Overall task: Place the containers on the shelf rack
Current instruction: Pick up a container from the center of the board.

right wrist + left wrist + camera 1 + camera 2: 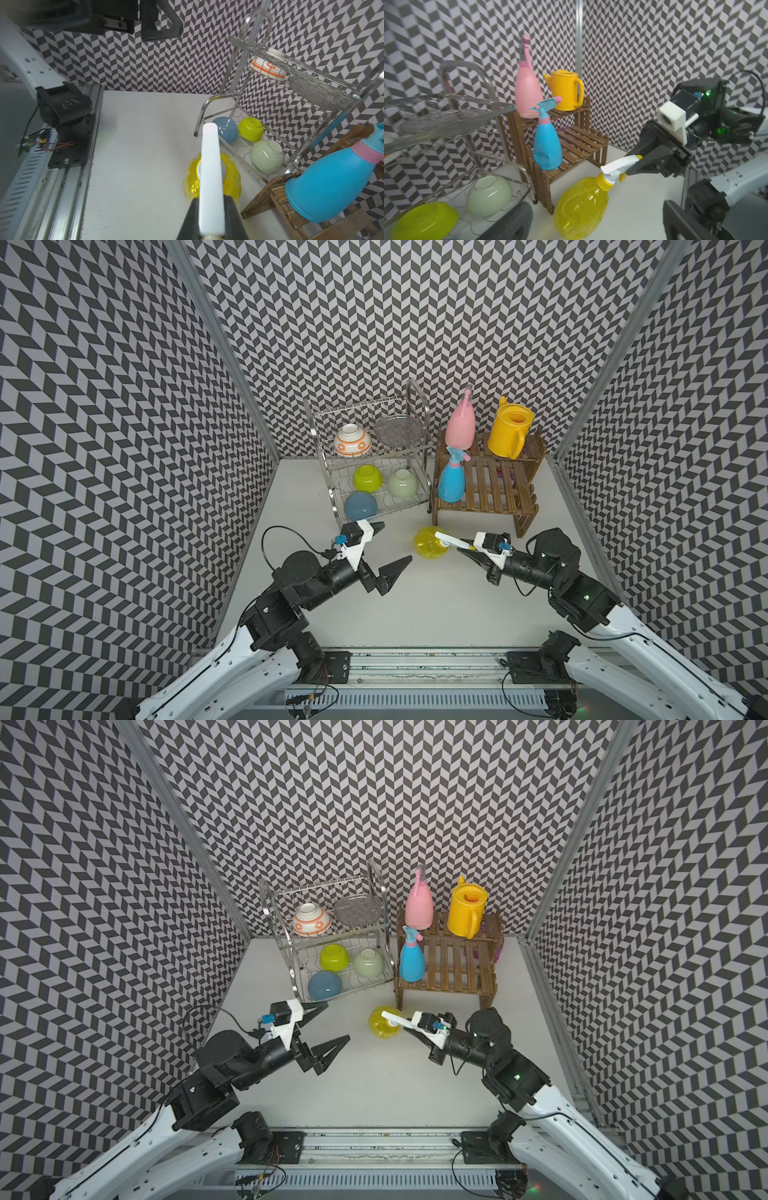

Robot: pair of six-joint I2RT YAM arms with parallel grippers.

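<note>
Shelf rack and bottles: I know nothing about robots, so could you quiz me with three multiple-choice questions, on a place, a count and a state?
1. Where on the shelf rack does the blue spray bottle stand? A lower step; B upper step; C underneath.
2. How many containers stand on it? A two; B three; C four.
3. The right gripper is: A open, empty; B shut on the white trigger head of the yellow spray bottle; C shut on nothing.
Answers: 1 A: it stands on the lower slats. 2 B: blue, plus the pink spray bottle and watering can on the upper step. 3 B: the white head sits between its jaws.
</note>
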